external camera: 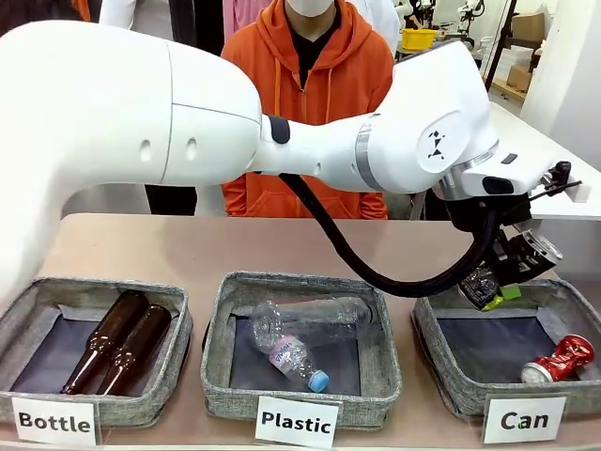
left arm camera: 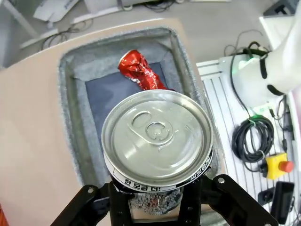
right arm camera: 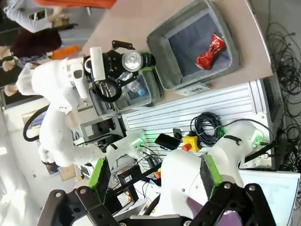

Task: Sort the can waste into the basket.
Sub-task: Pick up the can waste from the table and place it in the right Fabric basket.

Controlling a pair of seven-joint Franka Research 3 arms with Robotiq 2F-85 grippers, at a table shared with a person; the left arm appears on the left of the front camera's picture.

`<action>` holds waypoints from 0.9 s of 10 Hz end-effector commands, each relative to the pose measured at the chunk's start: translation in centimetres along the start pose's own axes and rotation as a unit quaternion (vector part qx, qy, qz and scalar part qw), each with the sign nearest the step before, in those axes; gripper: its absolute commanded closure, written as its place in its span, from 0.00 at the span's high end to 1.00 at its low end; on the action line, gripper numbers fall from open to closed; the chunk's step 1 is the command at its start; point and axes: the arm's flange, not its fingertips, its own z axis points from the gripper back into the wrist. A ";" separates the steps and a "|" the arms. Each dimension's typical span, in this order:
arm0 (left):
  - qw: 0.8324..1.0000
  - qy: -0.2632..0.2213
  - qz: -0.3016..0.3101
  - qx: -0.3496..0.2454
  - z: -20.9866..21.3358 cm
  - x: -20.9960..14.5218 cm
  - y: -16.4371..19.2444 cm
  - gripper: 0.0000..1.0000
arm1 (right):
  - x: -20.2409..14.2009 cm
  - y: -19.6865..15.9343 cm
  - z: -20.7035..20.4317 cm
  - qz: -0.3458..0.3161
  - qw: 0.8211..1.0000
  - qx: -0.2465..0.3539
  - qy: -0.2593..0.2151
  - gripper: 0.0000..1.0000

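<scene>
Left hand (external camera: 498, 287) above tan table (external camera: 282, 244)

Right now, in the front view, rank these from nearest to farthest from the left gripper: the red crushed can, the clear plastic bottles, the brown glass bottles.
1. Red crushed can: lying in the Can basket, just below the left gripper, which holds the black-and-silver can.
2. Clear plastic bottles: in the middle Plastic basket.
3. Brown glass bottles: in the far-left Bottle basket.
</scene>
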 end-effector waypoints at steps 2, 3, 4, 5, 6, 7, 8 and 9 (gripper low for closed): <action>0.999 -0.013 -0.001 -0.036 0.3 1.3 0.9 1.00 | -0.4 0.1 0.3 0.000 1.000 0.004 -0.001 1.00; 0.999 -0.012 -0.003 -0.037 0.4 1.2 0.9 1.00 | -0.4 0.1 0.3 0.000 1.000 0.004 -0.001 1.00; 0.999 -0.014 -0.001 -0.038 0.5 1.1 0.8 1.00 | -0.4 0.1 0.3 0.000 1.000 0.004 -0.001 1.00; 0.999 -0.015 0.001 -0.037 0.7 1.0 0.8 1.00 | -0.4 0.1 0.3 0.000 1.000 0.004 -0.001 1.00; 0.999 -0.020 0.000 -0.037 0.8 0.9 0.8 1.00 | -0.4 0.1 0.3 0.000 1.000 0.004 -0.001 1.00; 0.999 -0.016 -0.003 -0.032 0.8 0.8 0.7 1.00 | -0.4 0.1 0.3 0.000 1.000 0.004 -0.001 1.00; 0.999 -0.018 -0.003 -0.032 1.1 0.7 0.6 1.00 | -0.4 0.1 0.3 0.000 1.000 0.004 -0.001 1.00; 0.999 -0.023 -0.002 -0.030 1.6 0.6 0.5 1.00 | -0.4 0.1 0.3 0.000 1.000 0.004 -0.001 1.00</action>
